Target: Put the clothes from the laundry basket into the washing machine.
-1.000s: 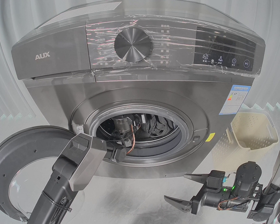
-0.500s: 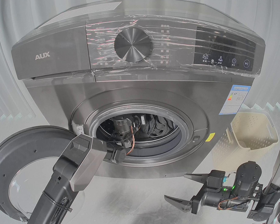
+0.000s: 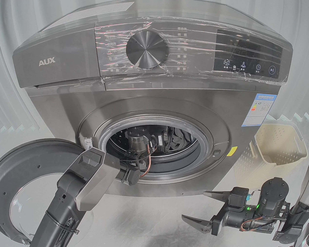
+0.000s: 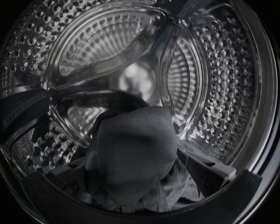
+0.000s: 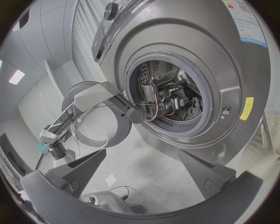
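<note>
The grey washing machine [image 3: 160,95] stands with its round door [image 3: 25,173] swung open to the left. My left arm passes through the opening, and my left gripper [image 4: 131,178] is inside the steel drum [image 4: 227,87]. Its fingers [image 4: 204,172] stand wide apart, with a dark garment [image 4: 131,151] bulging between them. The dark clothes [image 3: 177,140] lie at the drum's front right, seen past the door seal [image 5: 204,96]. My right gripper [image 3: 194,207] hangs open and holds nothing, low in front of the machine, left of the cream laundry basket [image 3: 280,148].
The basket [image 5: 262,145] stands on the floor right of the machine, its visible inside bare. The open door [image 5: 96,128] takes up the floor space at the left. Pale curtains hang behind. A cable lies on the grey floor [image 5: 122,189].
My left wrist has shifted slightly right and lower, now covering more of the dark clothes. The right arm has stayed still.
</note>
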Robot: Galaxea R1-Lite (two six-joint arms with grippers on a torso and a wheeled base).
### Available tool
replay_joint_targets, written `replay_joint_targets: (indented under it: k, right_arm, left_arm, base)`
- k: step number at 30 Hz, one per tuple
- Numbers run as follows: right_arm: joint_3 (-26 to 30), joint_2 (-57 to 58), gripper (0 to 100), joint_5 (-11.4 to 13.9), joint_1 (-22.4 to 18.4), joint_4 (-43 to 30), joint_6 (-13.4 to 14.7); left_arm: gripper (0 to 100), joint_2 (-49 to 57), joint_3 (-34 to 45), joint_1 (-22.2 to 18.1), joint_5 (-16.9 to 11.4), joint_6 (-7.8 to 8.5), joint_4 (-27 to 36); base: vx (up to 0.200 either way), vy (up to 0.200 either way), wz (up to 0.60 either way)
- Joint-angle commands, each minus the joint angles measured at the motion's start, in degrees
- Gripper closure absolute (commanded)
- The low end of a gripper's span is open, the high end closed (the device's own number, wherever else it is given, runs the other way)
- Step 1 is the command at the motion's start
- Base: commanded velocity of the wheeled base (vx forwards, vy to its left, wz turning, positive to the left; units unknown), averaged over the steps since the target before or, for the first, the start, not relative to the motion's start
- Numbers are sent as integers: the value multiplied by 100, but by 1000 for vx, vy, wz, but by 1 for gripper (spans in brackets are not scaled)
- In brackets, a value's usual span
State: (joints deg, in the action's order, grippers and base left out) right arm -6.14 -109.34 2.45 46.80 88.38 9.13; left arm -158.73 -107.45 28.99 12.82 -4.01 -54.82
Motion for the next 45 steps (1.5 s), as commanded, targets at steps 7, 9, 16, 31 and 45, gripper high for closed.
replay_joint_targets:
  k: [7, 9, 16, 31, 45]
  right_arm:
    - [-1, 0, 0, 1, -22, 4, -8]
    - [-1, 0, 0, 1, -22, 4, -8]
    - [34, 18, 0, 1, -31, 4, -8]
    - [61, 35, 0, 1, -66, -5, -8]
    - [149, 53, 0, -8, -74, -5, 10]
  left_arm:
    - [0, 1398, 2114, 283, -8, 23, 33]
    - [0, 1609, 2422, 371, -8, 14, -11]
    - [0, 1925, 3186, 872, -8, -38, -486]
    - [0, 2532, 5322, 1074, -8, -38, -1681]
    - [0, 3604, 7950, 1636, -8, -56, -2903]
  base:
    - [0, 0, 0]
    - [0, 0, 0]
    - [0, 0, 0]
    - [0, 0, 0]
    - [0, 0, 0]
